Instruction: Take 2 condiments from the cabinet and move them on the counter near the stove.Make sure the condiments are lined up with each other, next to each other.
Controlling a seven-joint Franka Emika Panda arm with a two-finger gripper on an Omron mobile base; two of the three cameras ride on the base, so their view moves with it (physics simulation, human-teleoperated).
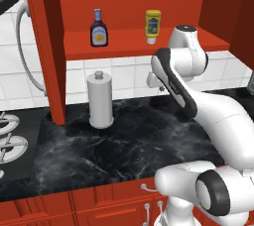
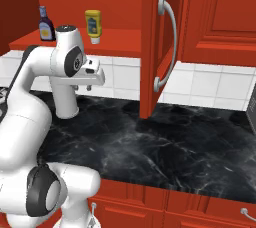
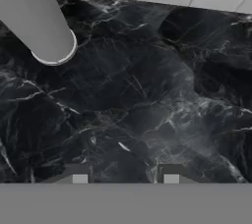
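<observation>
Left base view
Cabinet [image 1: 149, 44]: red wall unit across the upper part of the frame, shelf open to view.
Brown bottle [image 1: 98, 28]: upright on the shelf, upper centre of the frame, blue-grey cap, pale label.
Yellow bottle [image 1: 153, 27]: on the same shelf, right of the brown bottle and well apart from it, cap pointing down.
Grey cylinder [image 1: 100, 99]: upright on the worktop [image 1: 124, 145], left of centre, below the shelf.
Stove [image 1: 12, 145]: at the left edge of the frame, round grates visible.
Arm: rises from the lower right; the wrist sits at centre right, below the shelf edge.

Right base view
Brown bottle [image 2: 46, 24]: upper left of the frame, on the shelf.
Yellow bottle [image 2: 93, 25]: right of the brown bottle, on the shelf.
Cabinet door [image 2: 160, 42]: swung open, upper centre, with a curved silver handle [image 2: 167, 42].
Claw [image 2: 90, 86]: left of centre, below the shelf, pointing down above the worktop [image 2: 175, 142].
Grey cylinder [image 2: 65, 99]: lower left of the claw, partly hidden by the arm.

Hand view
Claw [image 3: 125, 178]: two tips at the bottom edge, a bare gap between them, holding nothing.
Worktop [image 3: 147, 95]: black marble beneath the tips.
Grey cylinder [image 3: 39, 21]: upper left of the frame.
</observation>
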